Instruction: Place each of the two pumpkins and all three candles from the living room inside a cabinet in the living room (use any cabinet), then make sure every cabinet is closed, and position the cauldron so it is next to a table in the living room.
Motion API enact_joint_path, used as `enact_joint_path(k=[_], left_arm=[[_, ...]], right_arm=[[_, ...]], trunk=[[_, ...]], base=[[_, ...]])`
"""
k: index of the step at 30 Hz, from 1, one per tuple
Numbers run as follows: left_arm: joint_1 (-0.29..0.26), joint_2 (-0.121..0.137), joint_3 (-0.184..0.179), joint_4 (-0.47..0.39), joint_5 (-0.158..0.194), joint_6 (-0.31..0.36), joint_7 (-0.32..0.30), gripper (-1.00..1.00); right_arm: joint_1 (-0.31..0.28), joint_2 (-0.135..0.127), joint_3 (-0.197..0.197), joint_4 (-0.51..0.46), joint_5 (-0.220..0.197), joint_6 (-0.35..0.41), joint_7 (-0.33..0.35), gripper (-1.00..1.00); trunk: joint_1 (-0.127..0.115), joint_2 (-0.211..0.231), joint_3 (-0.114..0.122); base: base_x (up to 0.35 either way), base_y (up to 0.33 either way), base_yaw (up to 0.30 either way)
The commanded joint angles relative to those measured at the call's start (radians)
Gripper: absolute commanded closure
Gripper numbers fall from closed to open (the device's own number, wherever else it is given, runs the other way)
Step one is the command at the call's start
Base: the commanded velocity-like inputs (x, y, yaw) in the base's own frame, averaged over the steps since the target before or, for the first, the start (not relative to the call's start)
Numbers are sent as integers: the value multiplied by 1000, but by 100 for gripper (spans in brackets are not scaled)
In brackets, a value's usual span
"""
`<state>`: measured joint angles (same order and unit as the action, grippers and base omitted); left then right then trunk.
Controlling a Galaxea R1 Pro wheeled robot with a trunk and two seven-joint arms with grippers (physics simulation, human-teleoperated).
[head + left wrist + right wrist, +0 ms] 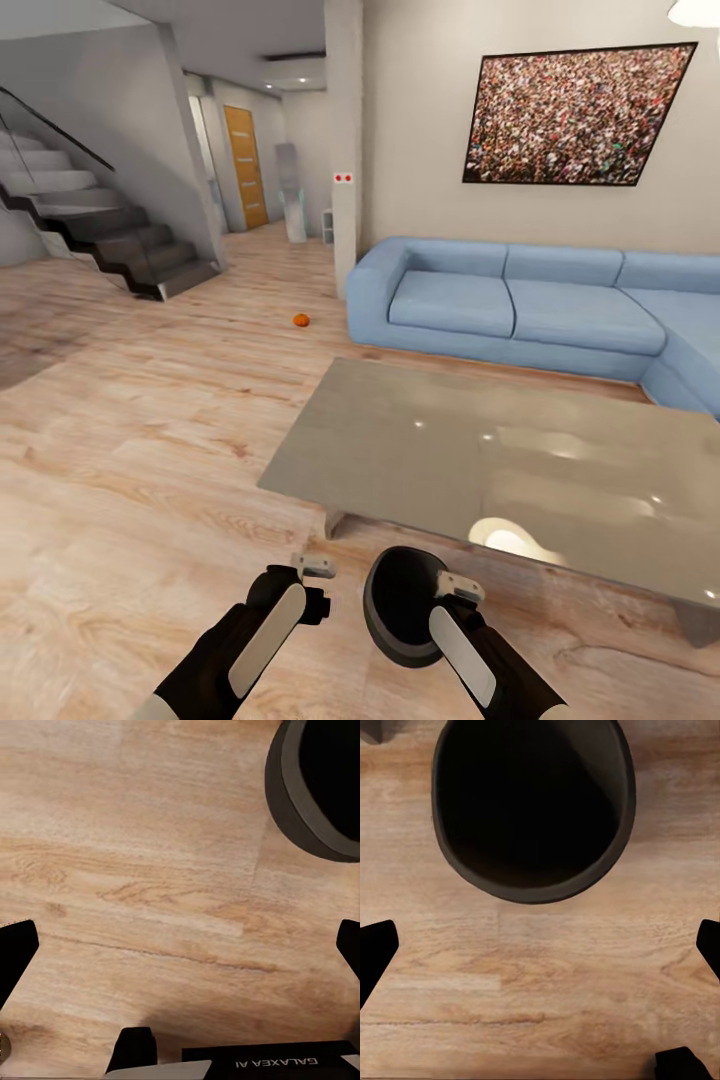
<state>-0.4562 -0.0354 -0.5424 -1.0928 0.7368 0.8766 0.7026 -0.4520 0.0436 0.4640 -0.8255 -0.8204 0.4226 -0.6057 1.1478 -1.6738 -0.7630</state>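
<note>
Here the head view looks down over both arms to a wooden floor (150,470) in a living room. The cauldron (398,605), a matte black pot with a wide mouth, stands on the floor just beside the near edge of the low grey table (480,450), close to one of its short legs, mouth turned up toward the camera. The right gripper (460,588) hangs beside the cauldron on the side away from the table; in the right wrist view its two dark fingertips (375,949) stand at opposite edges of the picture, spread wide, with only floor between them and the cauldron (532,810) beyond, so the pincer is fully parted and grasps nothing. The left gripper (314,566) hovers over bare floor just to the left of the cauldron. In the left wrist view its fingertips (15,952) are likewise set far apart with bare planks between them, and part of the cauldron's rim (300,802) shows at one corner; this pincer, too, is wide open and empty. One pumpkin (301,320), small and orange, lies on the floor well beyond the table, near the left end of the blue sofa (520,300). Behind the sofa hangs a framed picture (575,115); a staircase (100,225) rises at far left.
</note>
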Motion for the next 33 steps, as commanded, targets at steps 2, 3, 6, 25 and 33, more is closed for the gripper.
enact_joint_path(k=[2, 3, 6, 25, 33], left_arm=[[-1, 0, -2, 0, 10, 1, 11, -100], [-2, 0, -2, 0, 10, 1, 11, -100], [-1, 0, -2, 1, 10, 1, 12, -100], [-1, 0, -2, 5, 11, 1, 11, -100], [-2, 0, -2, 10, 11, 1, 12, -100]], right_arm=[[0, -1, 2, -2, -6, 2, -8, -100], [0, -1, 2, -1, -6, 2, -8, -100], [0, -1, 2, -1, -6, 2, -8, -100], [0, -1, 2, -1, -6, 2, -8, -100], [0, -1, 3, -1, -6, 2, -8, -100]], trunk=[[-8, 14, 5], [-12, 21, 9], [-23, 42, 18], [-69, 126, 56], [-69, 126, 56]], base=[[0, 0, 289], [0, 0, 289], [0, 0, 289], [0, 0, 289], [0, 0, 289]])
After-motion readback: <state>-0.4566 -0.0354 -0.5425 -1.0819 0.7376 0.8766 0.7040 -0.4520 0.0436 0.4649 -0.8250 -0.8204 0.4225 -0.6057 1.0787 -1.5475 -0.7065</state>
